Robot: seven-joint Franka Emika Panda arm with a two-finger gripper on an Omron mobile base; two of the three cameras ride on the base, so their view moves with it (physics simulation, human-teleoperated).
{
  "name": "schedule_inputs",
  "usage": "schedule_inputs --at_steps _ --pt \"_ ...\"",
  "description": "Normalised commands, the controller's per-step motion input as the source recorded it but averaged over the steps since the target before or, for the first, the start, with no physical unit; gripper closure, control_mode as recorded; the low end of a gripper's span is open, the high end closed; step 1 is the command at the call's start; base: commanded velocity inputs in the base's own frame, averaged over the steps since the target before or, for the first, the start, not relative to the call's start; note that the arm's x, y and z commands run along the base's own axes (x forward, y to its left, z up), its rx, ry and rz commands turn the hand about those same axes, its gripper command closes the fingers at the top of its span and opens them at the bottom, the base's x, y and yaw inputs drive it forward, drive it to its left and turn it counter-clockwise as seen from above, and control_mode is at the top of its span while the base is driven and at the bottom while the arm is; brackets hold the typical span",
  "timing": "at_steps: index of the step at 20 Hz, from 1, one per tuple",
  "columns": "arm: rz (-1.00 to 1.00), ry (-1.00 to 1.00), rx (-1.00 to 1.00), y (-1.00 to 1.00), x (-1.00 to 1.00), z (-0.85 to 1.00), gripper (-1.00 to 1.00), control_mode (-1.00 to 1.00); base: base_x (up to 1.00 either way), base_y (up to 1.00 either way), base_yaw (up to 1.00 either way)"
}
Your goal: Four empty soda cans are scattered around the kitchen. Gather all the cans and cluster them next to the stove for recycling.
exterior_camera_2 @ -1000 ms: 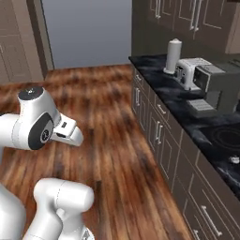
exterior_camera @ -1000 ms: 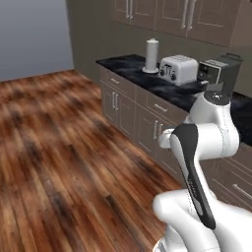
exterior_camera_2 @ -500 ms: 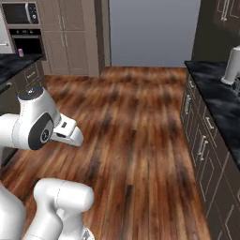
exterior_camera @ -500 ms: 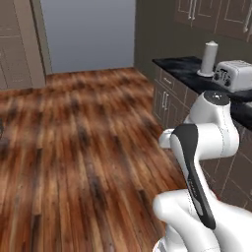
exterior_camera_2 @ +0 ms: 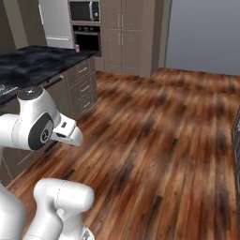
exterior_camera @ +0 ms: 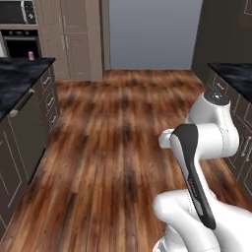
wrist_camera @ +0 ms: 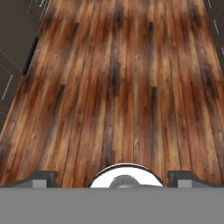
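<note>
Soda can (exterior_camera: 31, 55) (exterior_camera_2: 77, 47): small, purple, upright at the far end of the black countertop (exterior_camera: 15, 78) (exterior_camera_2: 37, 58), close to the back edge. Too small to make out any colour fade at the base. Just behind it, set into the wall, dark oven (exterior_camera: 22, 44) (exterior_camera_2: 87, 41) with microwave (exterior_camera: 17, 12) (exterior_camera_2: 84, 10) above. Beside these, tall beige cabinets (exterior_camera: 69, 39) (exterior_camera_2: 124, 35). Between can and robot, wide brown plank floor (exterior_camera: 123, 128) (exterior_camera_2: 154, 140) (wrist_camera: 118, 78). Across the aisle, corner of a second dark counter (exterior_camera: 231, 74). Gripper (wrist_camera: 113, 176) well apart from the can, aimed down at bare floor planks; fingertips (wrist_camera: 41, 177) spread wide, released, nothing between them.
</note>
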Motion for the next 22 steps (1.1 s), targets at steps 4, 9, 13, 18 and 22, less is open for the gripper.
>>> schedule_inputs --at_steps 4,9,13,18,22 --pt "0.00 0.00 0.00 0.00 0.00 0.00 -1.00 1.00 0.59 0.09 0.33" --pt "0.00 0.00 0.00 0.00 0.00 0.00 -1.00 1.00 0.92 0.00 0.28" --pt "0.00 0.00 0.00 0.00 0.00 0.00 -1.00 1.00 1.00 -0.09 0.23" --pt "0.00 0.00 0.00 0.00 0.00 0.00 -1.00 1.00 1.00 -0.26 0.17" --pt "0.00 0.00 0.00 0.00 0.00 0.00 -1.00 1.00 1.00 -0.25 0.17"
